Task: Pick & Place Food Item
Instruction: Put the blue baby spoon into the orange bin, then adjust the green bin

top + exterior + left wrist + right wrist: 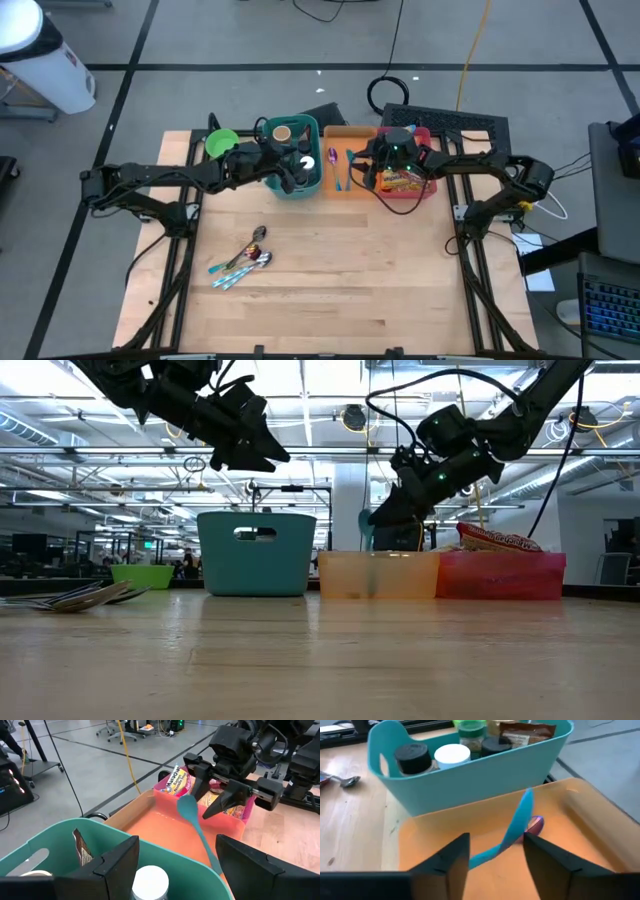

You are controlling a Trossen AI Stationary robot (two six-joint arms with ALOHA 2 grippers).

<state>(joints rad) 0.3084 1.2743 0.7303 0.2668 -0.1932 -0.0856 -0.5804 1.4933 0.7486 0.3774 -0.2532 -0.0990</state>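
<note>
Two pincers hover: right pincer parted above a teal plastic spoon in the orange bin; left pincer open, empty.

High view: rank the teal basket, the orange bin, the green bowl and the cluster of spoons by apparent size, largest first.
1. teal basket and orange bin: look alike, both partly hidden by arms, so unranked.
3. cluster of spoons.
4. green bowl.

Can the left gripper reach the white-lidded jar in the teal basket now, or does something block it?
Probably yes. The left gripper hangs open above the teal basket, and the white-lidded jar sits just under its fingers with nothing covering it. The right gripper is over the orange bin, apart.
</note>
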